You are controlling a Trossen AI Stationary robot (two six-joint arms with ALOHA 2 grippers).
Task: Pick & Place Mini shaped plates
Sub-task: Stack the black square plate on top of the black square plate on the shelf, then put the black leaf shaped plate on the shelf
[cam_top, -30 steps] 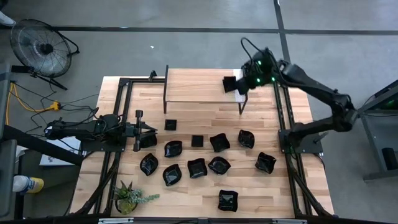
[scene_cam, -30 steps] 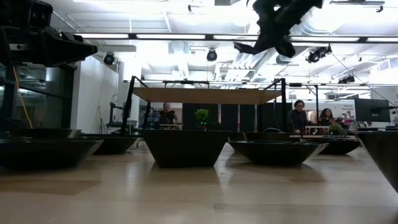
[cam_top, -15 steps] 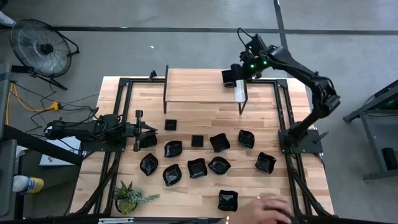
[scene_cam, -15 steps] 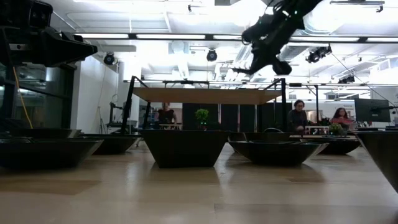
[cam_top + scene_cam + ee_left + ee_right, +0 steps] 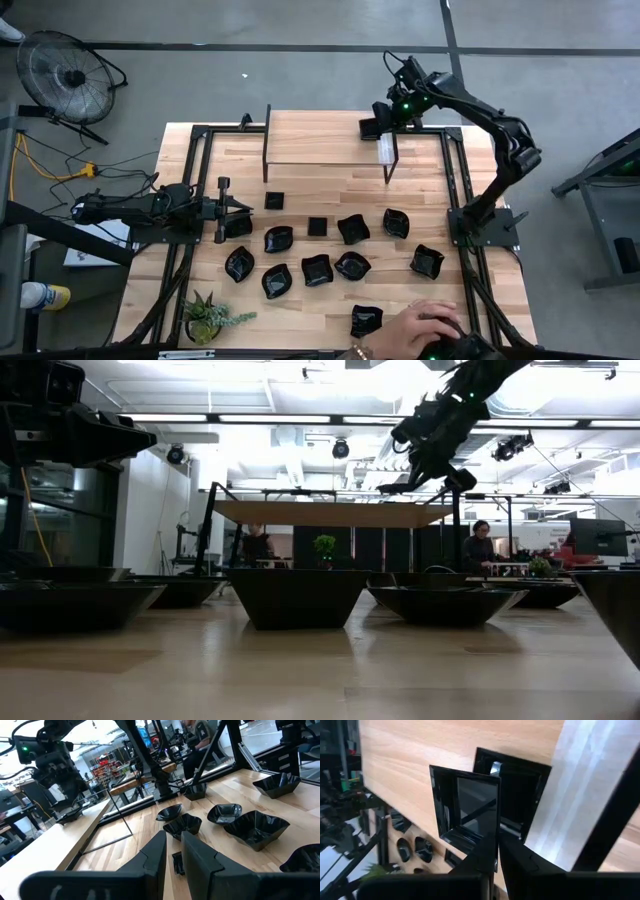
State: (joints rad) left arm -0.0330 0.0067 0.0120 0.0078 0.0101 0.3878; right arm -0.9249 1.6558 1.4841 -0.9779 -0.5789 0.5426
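Several glossy black mini plates (image 5: 316,268) rest on their bases across the middle of the table, close up in the low view (image 5: 295,595). My right gripper (image 5: 380,122) is over the right end of the raised wooden shelf (image 5: 320,140), shut on a small square plate (image 5: 467,810). A second square plate (image 5: 522,790) lies on the shelf right behind the held one. My left gripper (image 5: 245,207) waits at the table's left, part open, beside a plate (image 5: 238,227). My right gripper pinches the square plate by one side of its rim (image 5: 494,840), one finger on the hollow side and one on the outer side. It comes slanting down from the table's right. The plate is tilted and lifted just clear of the shelf top (image 5: 395,487).
A person's hand (image 5: 425,325) reaches in over the near right edge beside a plate (image 5: 365,320). A green potted plant (image 5: 205,318) stands at the near left corner. Black frame rails (image 5: 455,190) run along both sides. The shelf's left part is bare wood.
My right gripper, still shut on the square plate, has moved toward the far edge and come down toward the shelf's right end, turning its wrist. A person's hand has come in over the near right edge toward the nearest plate.
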